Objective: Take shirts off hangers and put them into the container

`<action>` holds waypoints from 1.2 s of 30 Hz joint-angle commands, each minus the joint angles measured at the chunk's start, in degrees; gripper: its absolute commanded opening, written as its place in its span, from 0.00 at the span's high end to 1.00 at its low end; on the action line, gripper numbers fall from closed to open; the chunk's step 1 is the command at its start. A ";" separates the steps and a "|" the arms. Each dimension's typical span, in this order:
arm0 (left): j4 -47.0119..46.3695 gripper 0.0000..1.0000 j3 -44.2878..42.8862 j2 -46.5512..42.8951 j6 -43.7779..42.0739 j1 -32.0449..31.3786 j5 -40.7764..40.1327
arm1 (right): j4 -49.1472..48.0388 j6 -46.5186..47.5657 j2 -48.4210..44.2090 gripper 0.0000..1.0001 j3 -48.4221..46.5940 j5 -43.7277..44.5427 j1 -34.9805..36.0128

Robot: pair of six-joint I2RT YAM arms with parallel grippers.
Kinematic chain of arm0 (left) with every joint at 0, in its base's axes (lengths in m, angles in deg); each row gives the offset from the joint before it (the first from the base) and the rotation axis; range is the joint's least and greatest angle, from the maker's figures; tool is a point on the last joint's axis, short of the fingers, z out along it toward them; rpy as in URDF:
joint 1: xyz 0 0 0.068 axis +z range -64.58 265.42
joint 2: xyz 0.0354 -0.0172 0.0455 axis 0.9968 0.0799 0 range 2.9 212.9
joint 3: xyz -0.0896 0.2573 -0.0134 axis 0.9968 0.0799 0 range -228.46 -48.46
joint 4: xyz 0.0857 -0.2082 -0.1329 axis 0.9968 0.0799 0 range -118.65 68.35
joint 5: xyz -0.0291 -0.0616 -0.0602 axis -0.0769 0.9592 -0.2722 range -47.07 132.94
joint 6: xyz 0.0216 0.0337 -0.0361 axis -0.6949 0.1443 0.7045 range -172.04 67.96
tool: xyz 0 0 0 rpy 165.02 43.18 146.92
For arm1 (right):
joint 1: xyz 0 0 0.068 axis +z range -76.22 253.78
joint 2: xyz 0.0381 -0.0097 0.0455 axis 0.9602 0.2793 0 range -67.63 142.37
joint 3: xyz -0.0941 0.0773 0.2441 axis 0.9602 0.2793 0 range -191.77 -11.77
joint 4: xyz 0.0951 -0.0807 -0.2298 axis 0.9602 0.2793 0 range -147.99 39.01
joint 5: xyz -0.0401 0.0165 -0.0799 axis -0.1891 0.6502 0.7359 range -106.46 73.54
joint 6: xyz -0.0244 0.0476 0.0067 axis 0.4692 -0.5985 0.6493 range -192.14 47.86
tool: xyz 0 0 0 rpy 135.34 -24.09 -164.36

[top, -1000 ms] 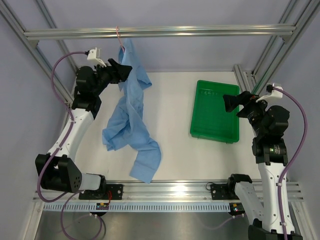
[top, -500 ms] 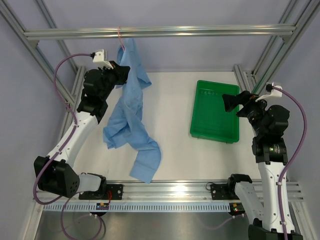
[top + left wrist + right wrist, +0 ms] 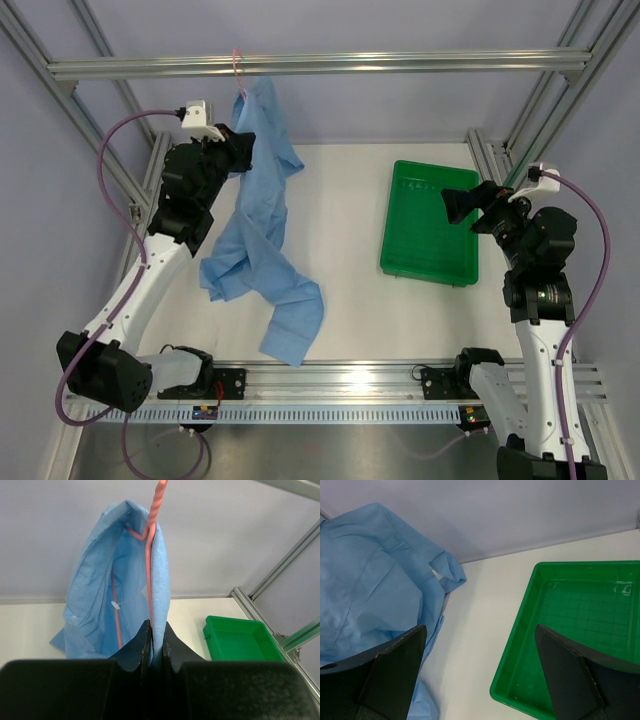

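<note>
Left claw [image 3: 156, 627]: jaws drawn almost together, pinching a fold of the light blue shirt [image 3: 95, 590] between the fingertips. The pink wire of the hanger [image 3: 150, 535] runs straight down to the pinch; cannot tell whether the wire itself is caught along with the cloth.

Hanger hook is over the overhead rail [image 3: 400, 63] at the back left of the frame. The shirt's collar end is draped on the hanger, with a second stretch of pink wire showing inside the opening.

From above, the shirt falls from the hanger past the left claw, spreads crumpled across the left part of the bench [image 3: 350, 200], and ends in a sleeve or tail lying near the front edge.

Right claw [image 3: 480, 630]: jaws spread wide, nothing between them. It hangs over the green tray [image 3: 590, 610], facing toward the shirt and well apart from it.

Tray sits flat on the right side of the bench, its ribbed floor bare, no cloth in it. Bare bench lies between tray and shirt.
</note>
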 commanded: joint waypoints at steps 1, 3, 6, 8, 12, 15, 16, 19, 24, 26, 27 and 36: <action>-4.77 1.00 -2.35 -6.29 -2.92 -2.66 -3.78 | -1.82 0.54 0.45 0.00 -1.11 -2.73 -0.08; -3.46 1.00 -3.13 -8.05 -2.92 -3.37 -5.62 | -1.65 0.54 1.15 0.00 -1.55 -3.43 0.27; 2.07 1.00 -5.60 -9.72 -2.39 -5.13 -9.92 | -0.51 1.32 2.55 0.01 -3.22 -3.87 2.63; 3.66 1.00 -6.39 -10.77 -1.69 -7.41 -15.78 | 1.59 2.99 3.44 0.01 -5.32 -1.52 6.14; 3.67 1.00 -5.78 -12.54 -5.63 -15.75 -26.97 | 5.38 6.16 5.72 0.00 -9.46 5.17 15.99; 4.11 1.00 -6.13 -11.83 -6.70 -18.58 -28.04 | 5.30 5.55 5.55 0.00 -10.08 4.57 16.89; 4.46 1.00 -6.22 -11.40 -6.70 -18.84 -28.04 | 5.47 5.89 5.46 0.00 -9.99 4.48 16.89; 4.55 1.00 -6.92 -9.82 -8.88 -18.93 -31.02 | 6.61 7.03 4.67 0.01 -10.08 5.35 16.89; 2.99 1.00 -9.74 -4.19 -13.72 -18.93 -34.37 | 6.26 7.83 2.47 0.01 -8.67 6.50 16.89; 1.56 1.00 -10.25 -1.65 -15.75 -18.85 -35.06 | 6.70 8.01 2.74 0.01 -8.76 6.32 16.89; 0.95 1.00 -11.04 -0.51 -16.45 -18.15 -35.16 | 6.70 8.09 3.00 0.00 -8.76 6.41 16.89; -5.03 1.00 -11.75 0.57 -18.21 -15.77 -31.12 | 6.62 8.71 4.23 0.00 -7.97 6.50 16.89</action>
